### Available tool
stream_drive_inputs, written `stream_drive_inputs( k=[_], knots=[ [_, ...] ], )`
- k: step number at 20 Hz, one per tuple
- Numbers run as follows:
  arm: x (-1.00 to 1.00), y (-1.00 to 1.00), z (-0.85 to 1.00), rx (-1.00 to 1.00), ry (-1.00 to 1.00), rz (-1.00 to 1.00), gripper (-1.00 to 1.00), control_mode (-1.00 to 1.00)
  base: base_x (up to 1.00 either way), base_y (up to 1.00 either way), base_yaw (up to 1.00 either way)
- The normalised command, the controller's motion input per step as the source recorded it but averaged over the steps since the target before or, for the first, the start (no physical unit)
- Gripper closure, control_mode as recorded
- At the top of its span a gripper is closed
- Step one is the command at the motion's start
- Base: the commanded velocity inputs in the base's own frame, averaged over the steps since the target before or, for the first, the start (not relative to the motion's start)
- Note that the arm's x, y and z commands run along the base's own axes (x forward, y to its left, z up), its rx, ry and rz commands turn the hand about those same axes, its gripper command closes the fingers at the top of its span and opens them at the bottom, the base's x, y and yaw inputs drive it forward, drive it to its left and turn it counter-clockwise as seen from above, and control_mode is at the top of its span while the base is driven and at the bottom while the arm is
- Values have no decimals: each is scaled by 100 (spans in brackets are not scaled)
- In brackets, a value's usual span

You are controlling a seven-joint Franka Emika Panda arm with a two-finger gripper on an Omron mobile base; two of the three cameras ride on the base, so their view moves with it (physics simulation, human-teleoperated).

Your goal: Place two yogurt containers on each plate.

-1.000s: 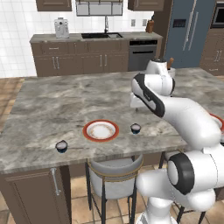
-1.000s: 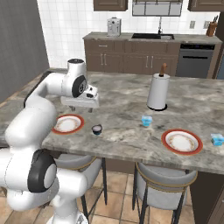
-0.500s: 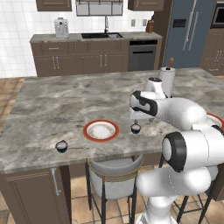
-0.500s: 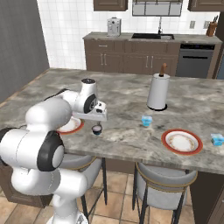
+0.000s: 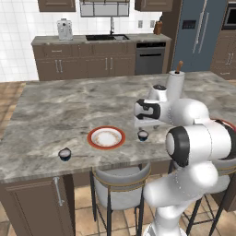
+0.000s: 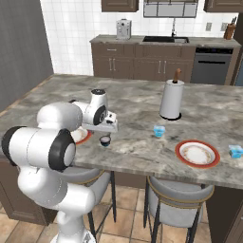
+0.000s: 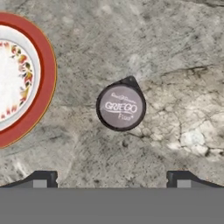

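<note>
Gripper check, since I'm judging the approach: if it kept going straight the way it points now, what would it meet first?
Probably the dark navy yogurt cup: it lies nearly centred ahead of the open gripper, beside the plate, with bare counter around it. The remaining gap is unclear.

White arm folded low over grey marble desk [image 6: 137, 147]. Pincer [image 6: 107, 130] hangs just above dark navy yogurt cup [image 6: 105, 140]; whether jaws stand apart cannot be told here. Left plate [image 6: 81, 136], red-rimmed, partly hidden behind arm, just beside navy cup. Light blue cup [image 6: 159, 131] near paper-towel roll [image 6: 171, 99], well apart from navy cup. Right plate [image 6: 197, 153] bare, near front edge. Second light blue cup [image 6: 235, 151] beside it, not touching. Two stools [image 6: 178, 200] under desk edge.
</note>
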Motion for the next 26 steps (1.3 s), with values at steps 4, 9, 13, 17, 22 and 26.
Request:
stream_drive_inputs(
  k=[4,9,13,17,22,26],
  knots=[
    [33,-2,-5,0,0,0,-100,-100,0,0,0],
    [34,-3,-14,0,0,0,-100,-100,0,0,0],
    [24,0,-42,0,0,0,-100,-100,0,0,0],
    [0,0,-26,0,0,0,-100,-100,0,0,0],
    [0,0,-9,0,0,0,-100,-100,0,0,0],
    [0,0,-29,0,0,0,-100,-100,0,0,0]
  ],
)
